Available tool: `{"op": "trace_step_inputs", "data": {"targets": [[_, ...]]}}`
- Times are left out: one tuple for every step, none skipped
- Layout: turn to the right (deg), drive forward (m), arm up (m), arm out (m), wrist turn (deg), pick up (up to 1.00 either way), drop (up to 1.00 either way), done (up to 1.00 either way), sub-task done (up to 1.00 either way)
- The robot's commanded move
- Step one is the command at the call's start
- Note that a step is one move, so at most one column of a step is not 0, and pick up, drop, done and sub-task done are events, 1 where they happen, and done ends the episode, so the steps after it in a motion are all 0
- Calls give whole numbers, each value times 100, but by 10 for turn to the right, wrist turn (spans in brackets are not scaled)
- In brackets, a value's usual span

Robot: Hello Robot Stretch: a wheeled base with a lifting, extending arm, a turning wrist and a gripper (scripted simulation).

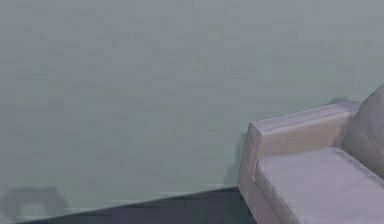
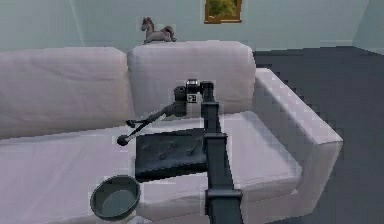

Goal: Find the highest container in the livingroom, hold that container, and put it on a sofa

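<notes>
A dark round bowl [image 2: 115,197] lies on the seat of a pale sofa [image 2: 60,90] near the arm side view's bottom edge. The arm rises from the bottom edge over the seat. My gripper [image 2: 126,132] reaches out to the left in front of the backrest, with its fingertips above the bowl in the picture. A flat dark cushion [image 2: 175,155] lies on the seat just beside the fingers, but the gripper holds nothing. One end of the sofa [image 1: 310,160] shows in the forward view's lower right.
A small horse statue [image 2: 157,30] stands behind the sofa's backrest, and a framed picture [image 2: 225,10] hangs on the wall beyond. The sofa's armrest [image 2: 300,120] stands to the right of the arm. A plain wall [image 1: 130,90] is close ahead, above dark floor [image 1: 150,212].
</notes>
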Motion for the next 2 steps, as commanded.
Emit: {"op": "trace_step_inputs", "data": {"targets": [[0,0,0,-8,0,0,0,0,0],[0,0,0,0,0,0,0,100,0]]}}
